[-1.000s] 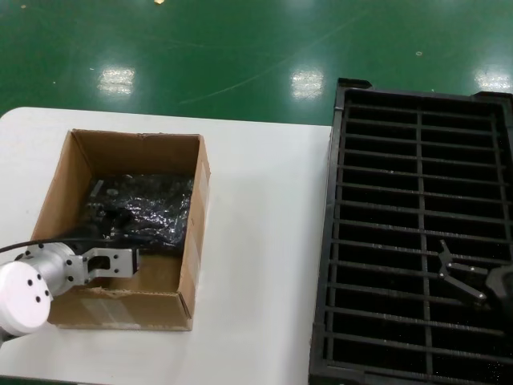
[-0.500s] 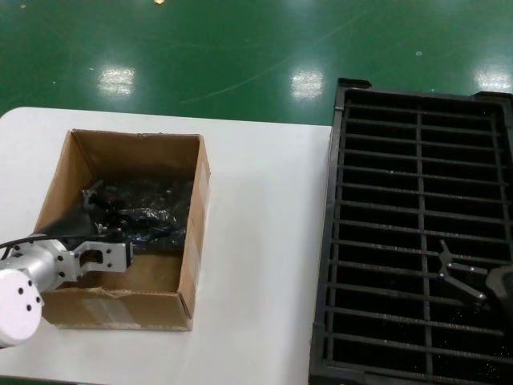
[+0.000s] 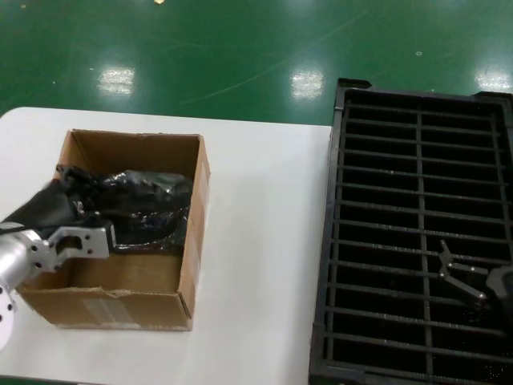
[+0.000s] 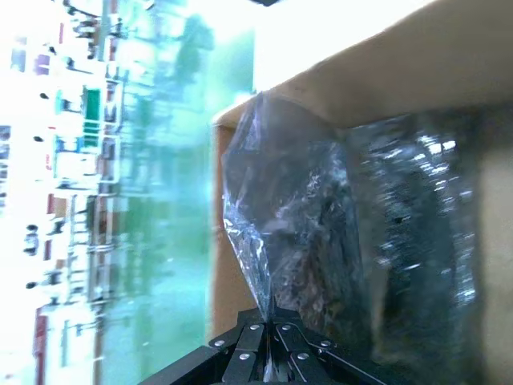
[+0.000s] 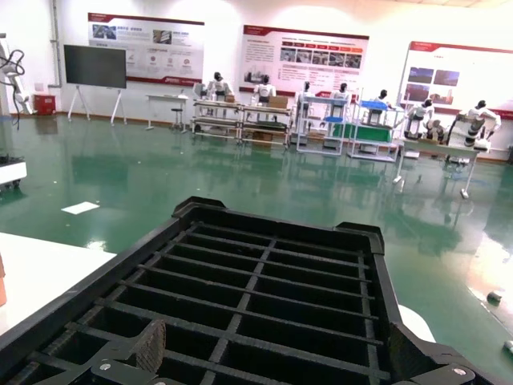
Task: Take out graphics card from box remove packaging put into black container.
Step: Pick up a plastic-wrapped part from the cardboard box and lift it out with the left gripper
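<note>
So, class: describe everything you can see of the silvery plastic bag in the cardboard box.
The packaging is a crinkled, glossy, translucent silvery-grey plastic bag with dark contents showing dimly through it. It sits inside the box, one end lifted and tilted up toward the box's left wall, the rest sagging toward the floor. The left gripper is shut on a pinched edge of the film, which fans out in folds from the grip. The card itself cannot be made out.
</note>
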Controlling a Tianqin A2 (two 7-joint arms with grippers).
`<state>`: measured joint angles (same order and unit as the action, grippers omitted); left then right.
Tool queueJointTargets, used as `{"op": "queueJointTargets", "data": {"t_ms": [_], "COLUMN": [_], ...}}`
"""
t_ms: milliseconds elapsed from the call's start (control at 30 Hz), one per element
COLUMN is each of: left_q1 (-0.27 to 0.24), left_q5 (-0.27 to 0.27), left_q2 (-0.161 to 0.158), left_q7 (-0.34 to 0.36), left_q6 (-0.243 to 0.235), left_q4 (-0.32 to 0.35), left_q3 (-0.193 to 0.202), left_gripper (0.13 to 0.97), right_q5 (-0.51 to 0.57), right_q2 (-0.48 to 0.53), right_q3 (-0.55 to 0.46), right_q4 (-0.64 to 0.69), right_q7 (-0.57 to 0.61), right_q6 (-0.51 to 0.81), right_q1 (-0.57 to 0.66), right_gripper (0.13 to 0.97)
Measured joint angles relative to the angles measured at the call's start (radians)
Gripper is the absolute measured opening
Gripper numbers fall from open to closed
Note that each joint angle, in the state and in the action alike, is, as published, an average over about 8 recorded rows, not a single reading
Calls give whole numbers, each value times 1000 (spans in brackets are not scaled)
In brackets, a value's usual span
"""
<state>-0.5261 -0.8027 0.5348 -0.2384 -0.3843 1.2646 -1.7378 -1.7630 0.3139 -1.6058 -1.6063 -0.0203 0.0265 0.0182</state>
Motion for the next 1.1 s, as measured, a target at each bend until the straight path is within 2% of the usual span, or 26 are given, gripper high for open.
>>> {"op": "queueJointTargets", "data": {"t_ms": [167,333,467,567,667,800,1100], "left_q1": [55,133,207,261,311,372,488], "left_q5": [54,92,95,76,45,-3,-99], "left_q2": [-17,-36,-45,-45,-41,-35,-20], "left_q7": [19,29,32,31,24,2,-69], "left_q6": [-14,-37,-55,-66,-64,-44,15], "left_q4": [122,294,441,534,605,672,732], "left_q3": [92,183,240,264,270,254,172], "left_gripper": [140,140,140,140,140,140,140], "right_q5": [0,0,0,0,0,0,0], "right_q2": [0,0,0,0,0,0,0], "right_q3": [0,0,0,0,0,0,0], "right_q4": [0,0,0,0,0,0,0], "right_q7": [0,0,0,0,0,0,0], "right_q6": [0,0,0,0,0,0,0], "right_q1": [0,0,0,0,0,0,0], "right_gripper": [966,966,966,966,966,966,966]}}
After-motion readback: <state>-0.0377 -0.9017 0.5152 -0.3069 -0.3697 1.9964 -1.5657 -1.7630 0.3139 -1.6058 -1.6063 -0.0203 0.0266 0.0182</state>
